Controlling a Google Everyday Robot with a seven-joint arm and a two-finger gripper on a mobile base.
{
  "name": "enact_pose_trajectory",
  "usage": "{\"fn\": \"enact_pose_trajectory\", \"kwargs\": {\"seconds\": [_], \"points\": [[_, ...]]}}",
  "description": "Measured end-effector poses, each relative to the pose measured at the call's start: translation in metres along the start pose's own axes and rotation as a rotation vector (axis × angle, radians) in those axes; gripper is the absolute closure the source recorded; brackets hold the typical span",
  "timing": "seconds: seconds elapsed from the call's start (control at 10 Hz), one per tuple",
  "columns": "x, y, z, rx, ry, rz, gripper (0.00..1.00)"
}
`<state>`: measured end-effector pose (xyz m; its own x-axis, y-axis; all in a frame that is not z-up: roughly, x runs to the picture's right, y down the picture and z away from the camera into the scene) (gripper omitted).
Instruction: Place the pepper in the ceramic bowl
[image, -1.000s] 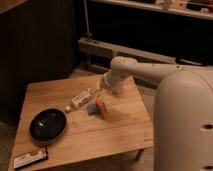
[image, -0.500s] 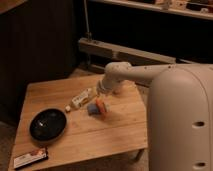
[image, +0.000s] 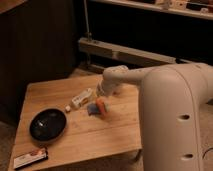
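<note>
Overall level: dim, warm, amber-tinted indoor light.
Light source: not in view; it falls from above onto the pale wooden table (image: 117, 137), which is brightest around its middle.
Glare: soft pale highlights on the round glossy black ceramic bowl (image: 36, 131) near the left edge.
Brightest surface: the white rounded robot arm (image: 172, 102), evenly lit and not blown out.
Gripper: the gripper (image: 102, 103) hangs in the arm's shade near the table's middle, just over the small orange-red pepper (image: 101, 107); a dark shadow lies on the wood beside them.
Surroundings: beyond the far and left edges, everything sinks into near-black.
</note>
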<state>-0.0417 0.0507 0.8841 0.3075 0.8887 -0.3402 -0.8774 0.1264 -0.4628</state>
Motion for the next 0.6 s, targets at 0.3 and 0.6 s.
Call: {"fn": "enact_pose_trajectory", "kwargs": {"seconds": [0.3,0.6], "points": [[0.003,0.001,0.013,0.005,0.019,-0.018,0.32],[0.009,0.0,0.02,0.011,0.029,-0.026,0.32]]}}
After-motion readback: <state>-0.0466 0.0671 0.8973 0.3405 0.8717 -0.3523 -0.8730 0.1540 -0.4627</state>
